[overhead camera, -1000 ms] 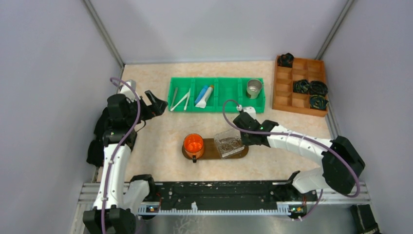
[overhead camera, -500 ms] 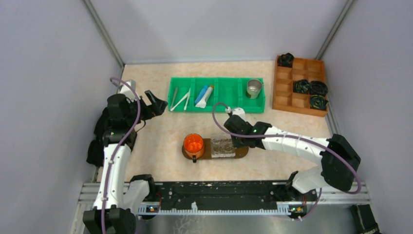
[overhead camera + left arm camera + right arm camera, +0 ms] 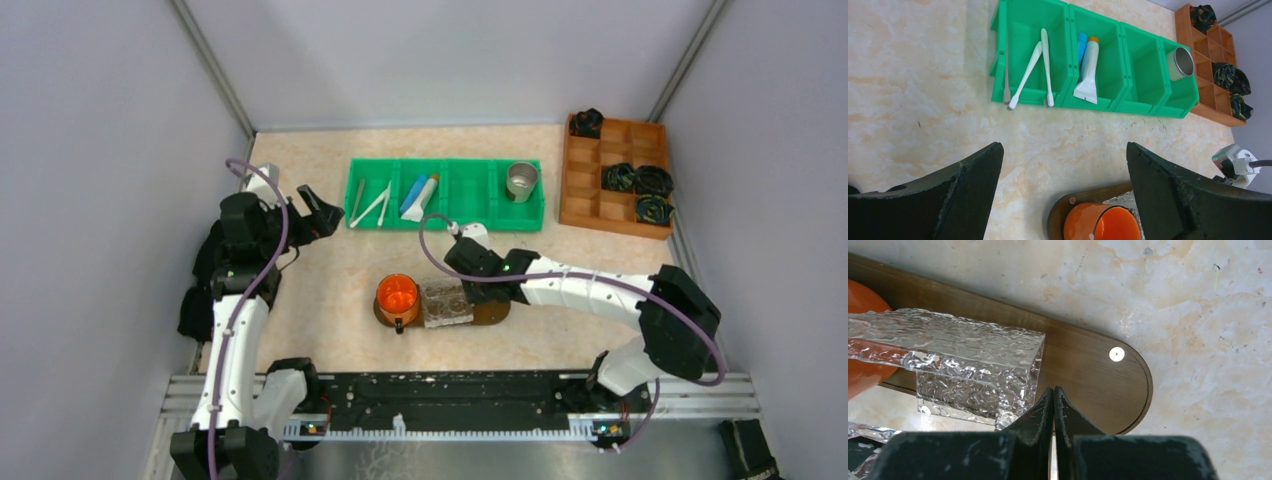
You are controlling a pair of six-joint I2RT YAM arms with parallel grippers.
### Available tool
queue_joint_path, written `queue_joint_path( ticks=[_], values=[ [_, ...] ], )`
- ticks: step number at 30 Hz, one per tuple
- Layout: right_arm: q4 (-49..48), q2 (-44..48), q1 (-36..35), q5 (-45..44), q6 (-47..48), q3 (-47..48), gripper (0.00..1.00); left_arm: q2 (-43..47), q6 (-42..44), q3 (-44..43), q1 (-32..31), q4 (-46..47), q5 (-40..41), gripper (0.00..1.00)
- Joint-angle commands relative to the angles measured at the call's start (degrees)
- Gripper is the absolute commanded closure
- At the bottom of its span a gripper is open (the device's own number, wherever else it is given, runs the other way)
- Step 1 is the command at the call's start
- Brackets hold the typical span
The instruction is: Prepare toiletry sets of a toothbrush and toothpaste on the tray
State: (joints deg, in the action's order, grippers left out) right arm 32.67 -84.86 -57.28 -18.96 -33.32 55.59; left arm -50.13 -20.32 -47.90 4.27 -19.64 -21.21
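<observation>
- Right gripper (image 3: 1053, 396) is sitting with its fingers pressed together and nothing between them. The tip is right at a corner of the clear textured box (image 3: 973, 357); contact looks likely, can't confirm.
- That box is resting on the middle of the tray (image 3: 1088, 370), beside an orange cup (image 3: 397, 296) that's occupying the tray's left end. The tray's right end is showing bare wood.
- Tray is lying mid-table, toward the near edge.
- Left gripper (image 3: 1063, 150) is hovering with fingers wide apart, carrying nothing, over the left side of the table and short of the green bin (image 3: 1143, 106).
- All toiletry items are sitting in the green bin toward the table's far edge.
  - Left-end compartment: two crossed white toothbrushes (image 3: 1028, 70) plus a grey toothbrush (image 3: 1006, 65).
  - Next compartment: white tube (image 3: 1089, 70) and blue tube (image 3: 1081, 42).
  - Right-end compartment: a metal cup (image 3: 1180, 62).
- Progress, my read: no sets are on the tray yet. The right arm looks to be nudging the box into place as a holder. Every brush and tube pick is left to do.
</observation>
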Motion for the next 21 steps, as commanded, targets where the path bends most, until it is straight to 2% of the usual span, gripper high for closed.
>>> queue_joint_path(
  ticks=[1,9,15,18,19,21],
  values=[
    [-0.5,-1.28,-1.77,-0.72,-1.21,4.07,1.0,-0.17,0.28,0.67,0.32,1.11,-0.26,0.01],
    [-0.14,-5.01,-4.0,-1.22,-2.16,6.41,1.0,-0.29,0.51,0.7,0.31,1.04,-0.07,0.01],
    [5.9,-3.97,-3.94,-7.68,-5.99,5.38,1.0,-0.32,0.75,0.68,0.31,0.99,0.05,0.01],
    [9.46,-2.26,-3.52,-11.84,-8.45,4.17,0.87,-0.55,0.59,0.91,0.33,1.38,-0.18,0.01],
    [10.15,-1.25,-3.02,-12.71,-9.08,3.49,0.86,-0.52,0.48,0.99,0.3,1.48,-0.31,0.01],
    [11.2,1.31,-1.76,-14.63,-9.85,2.16,0.72,-0.61,0.37,1.07,0.3,1.55,-0.47,0.01]
  ],
)
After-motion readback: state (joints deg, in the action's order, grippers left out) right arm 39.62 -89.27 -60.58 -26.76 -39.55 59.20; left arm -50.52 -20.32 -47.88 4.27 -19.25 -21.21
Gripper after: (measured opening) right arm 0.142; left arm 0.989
